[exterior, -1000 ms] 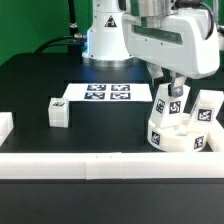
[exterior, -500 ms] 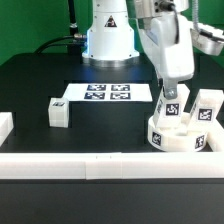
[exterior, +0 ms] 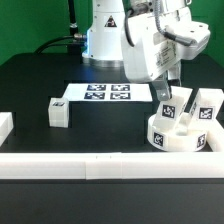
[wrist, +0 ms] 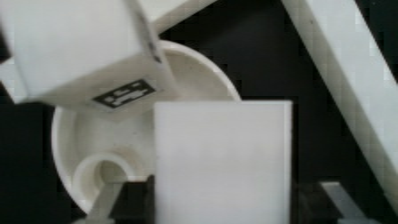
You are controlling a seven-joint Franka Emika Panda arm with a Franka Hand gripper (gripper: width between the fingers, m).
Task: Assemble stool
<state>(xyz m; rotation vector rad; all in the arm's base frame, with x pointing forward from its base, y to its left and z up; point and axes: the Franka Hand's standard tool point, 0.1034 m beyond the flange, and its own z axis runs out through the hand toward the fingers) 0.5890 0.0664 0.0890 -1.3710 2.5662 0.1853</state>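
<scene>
The seat (exterior: 183, 138), a thick white ring, is seen lying flat on the black table (exterior: 35, 85), at the exterior view's right and just behind the long white border rail (exterior: 90, 165). Two leg blocks are seen standing on the seat. The held leg block (exterior: 170, 111) is set on the part of the seat toward the exterior view's left and is clamped between the fingers of the gripper (exterior: 167, 97), which is clenched on it from above. In the wrist view this held leg block (wrist: 222, 160) is shown between the dark fingers (wrist: 121, 203), with the seat (wrist: 89, 140) under it. The second leg block (exterior: 207, 107) is placed on the seat's other side, apart from the gripper. A loose leg block (exterior: 58, 112) is left on the table well apart from the seat, toward the exterior view's left. The marker board (exterior: 105, 93) is laid behind the seat, between it and the loose leg block.
</scene>
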